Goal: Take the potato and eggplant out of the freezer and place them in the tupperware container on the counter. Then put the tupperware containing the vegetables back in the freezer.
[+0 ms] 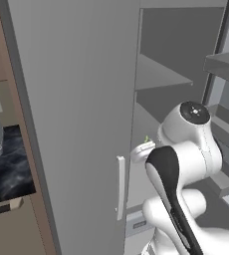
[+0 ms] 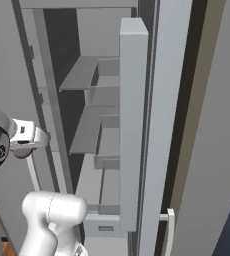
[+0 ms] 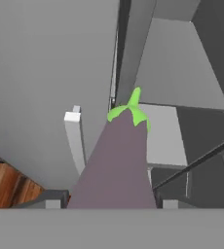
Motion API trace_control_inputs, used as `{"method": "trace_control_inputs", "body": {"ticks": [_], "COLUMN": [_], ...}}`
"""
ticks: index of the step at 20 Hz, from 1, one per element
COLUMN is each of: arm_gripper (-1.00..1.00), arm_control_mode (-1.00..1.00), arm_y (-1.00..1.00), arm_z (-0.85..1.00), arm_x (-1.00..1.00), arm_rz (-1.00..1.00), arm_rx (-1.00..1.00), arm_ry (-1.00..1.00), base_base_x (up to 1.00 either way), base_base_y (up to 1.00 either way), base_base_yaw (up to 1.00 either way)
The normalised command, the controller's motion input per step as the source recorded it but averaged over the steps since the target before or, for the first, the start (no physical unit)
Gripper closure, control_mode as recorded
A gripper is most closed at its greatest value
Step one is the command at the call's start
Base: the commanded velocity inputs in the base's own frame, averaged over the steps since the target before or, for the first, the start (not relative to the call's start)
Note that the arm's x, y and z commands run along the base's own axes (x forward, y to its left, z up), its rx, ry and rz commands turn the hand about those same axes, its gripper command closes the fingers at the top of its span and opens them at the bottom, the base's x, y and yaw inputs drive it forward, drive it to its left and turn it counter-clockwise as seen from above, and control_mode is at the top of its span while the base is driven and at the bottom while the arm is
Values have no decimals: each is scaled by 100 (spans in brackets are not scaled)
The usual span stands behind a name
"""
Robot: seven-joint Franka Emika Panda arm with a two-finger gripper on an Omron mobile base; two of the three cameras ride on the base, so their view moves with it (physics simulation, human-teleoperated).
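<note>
Between the two dark finger tips of the gripper (image 3: 111, 200) in the hand view sits the eggplant (image 3: 118, 163), its dull mauve body wedged between the jaws and its green stem cap pointing away from the hand, so the claw is clamped on it and carrying it. Beyond the stem lie a grey freezer shelf and the edge of the closed grey door with its white bar handle (image 3: 75, 141). From the left base view the arm's wrist hangs in front of the freezer (image 1: 76, 99), just beside the door's handle, with a speck of green stem showing at the hand; the open compartment with its grey shelves stands to the right. Off to the far left a strip of the black marble counter (image 1: 9, 169) is visible. Judged from this, the eggplant is out of the freezer and not yet placed; neither the potato nor the tupperware container can be made out, so their state cannot be told, and returning the filled container is presumably yet to come.
</note>
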Motion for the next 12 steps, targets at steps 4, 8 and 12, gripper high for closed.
{"method": "trace_control_inputs", "body": {"ticks": [4, 8, 12], "arm_gripper": [100, 100, 100], "arm_control_mode": [-100, -100, -100], "arm_y": [0, 0, -7], "arm_z": [54, 34, 22], "arm_x": [-53, -37, -34], "arm_rz": [-14, -14, -9], "arm_rx": [0, 1, 15], "arm_ry": [0, 0, 0], "base_base_x": [0, 0, 0], "base_base_y": [0, 0, 0], "base_base_yaw": [0, 0, 0]}}
